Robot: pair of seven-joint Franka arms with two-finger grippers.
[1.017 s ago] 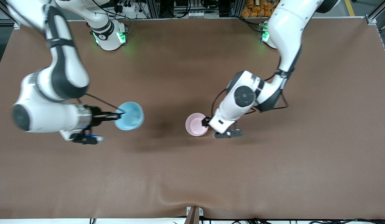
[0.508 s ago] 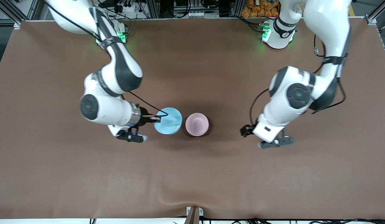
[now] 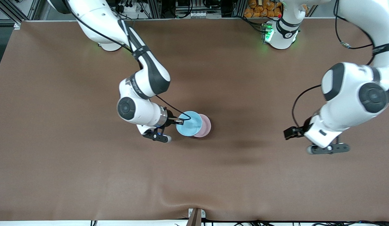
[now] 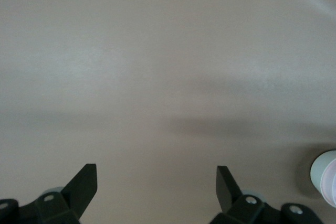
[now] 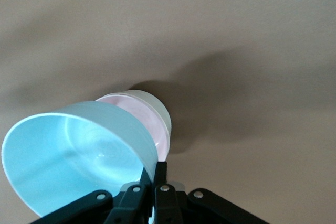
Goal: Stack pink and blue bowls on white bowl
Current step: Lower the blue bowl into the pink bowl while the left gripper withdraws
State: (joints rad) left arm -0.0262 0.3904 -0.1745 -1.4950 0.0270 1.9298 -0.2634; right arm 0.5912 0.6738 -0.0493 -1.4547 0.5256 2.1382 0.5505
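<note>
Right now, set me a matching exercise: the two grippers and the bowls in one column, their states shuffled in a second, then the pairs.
Column one:
1. left gripper
2. right gripper
3. blue bowl
4. pink bowl

Column two:
A. nested in the white bowl, on the table
B. open, holding nothing, over bare table
C. shut on a bowl's rim
D. held up, partly over the stack

Pairs: 1-B, 2-C, 3-D, 4-A

Even overhead light falls on the brown table [image 3: 87,175], soft blurred shadows lie beside the stacked bowls [image 5: 157,114] and under the arms, the blue bowl [image 5: 73,150] shows gentle glare, and both wrist views look hazy.
</note>
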